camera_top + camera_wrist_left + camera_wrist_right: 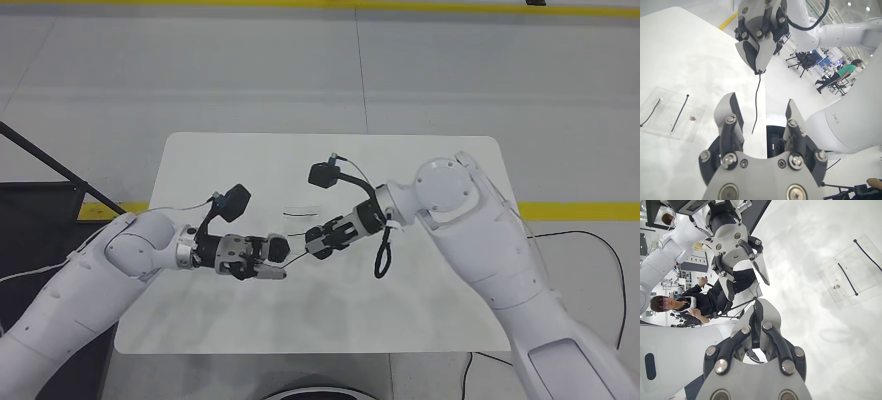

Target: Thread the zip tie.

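While the right gripper (759, 70) pinched the zip tie (757, 98) by what looked like its head, the left wrist view showed the thin tail lying between the spread fingers of the left gripper (762, 102), touching neither. From the top view, the tie spanned the gap between both grippers. The right wrist view showed that gripper clamped on it. The strap seemed light and whippy, so a hold near the tip would likely steady it.
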